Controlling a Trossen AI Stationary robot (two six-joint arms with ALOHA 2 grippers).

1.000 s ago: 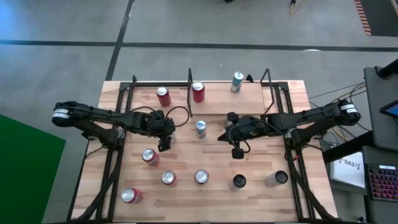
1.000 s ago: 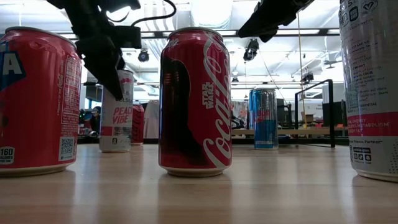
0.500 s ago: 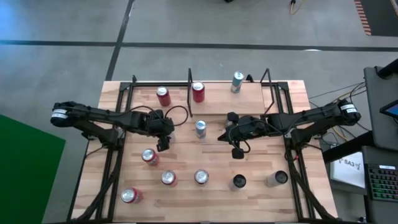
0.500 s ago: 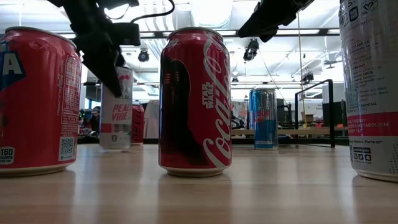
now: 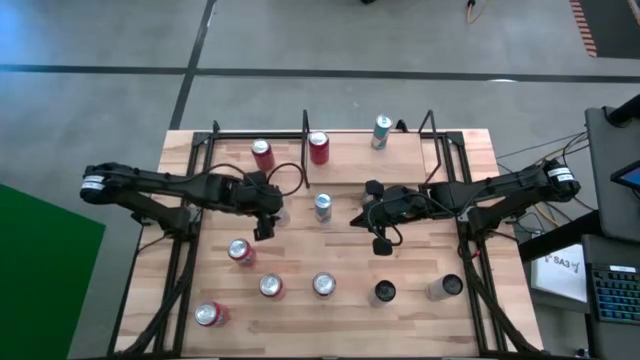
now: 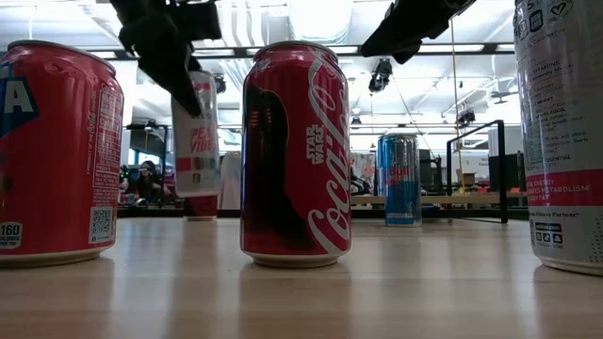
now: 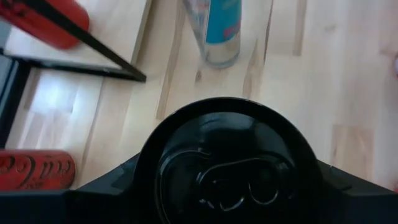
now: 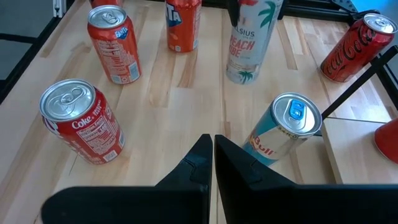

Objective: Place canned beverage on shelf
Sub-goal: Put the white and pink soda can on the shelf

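The canned beverage, a tall slim white can (image 6: pixel 196 132) with a black top (image 7: pixel 230 168), hangs tilted above the table's middle left. My left gripper (image 5: pixel 268 215) is shut on it. The same can shows in the right wrist view (image 8: pixel 252 37). The shelf (image 5: pixel 400 160), a small light-wood board in a black frame, stands at the table's far side, with a red can (image 5: pixel 318 147) and a teal can (image 5: pixel 382 130) by it. My right gripper (image 8: pixel 213 140) is shut on nothing and hovers over the table's middle right. My left gripper pinches the can's upper end, just under the black rim (image 7: pixel 144 163), with one finger on each side. The fingers (image 6: pixel 168 56) slant down from above. The can hangs below them, tilted and clear of the table.
A blue and silver can (image 5: pixel 322 207) stands between the two grippers. Several red cans (image 5: pixel 240 251) and a black-topped can (image 5: pixel 385 292) stand toward the near edge. Big in the low view are a Coca-Cola can (image 6: pixel 295 155) and a red can (image 6: pixel 57 151).
My left gripper has gone up with the white can. The can stood on the table a second ago; it now hangs clear of it and has tipped over somewhat.
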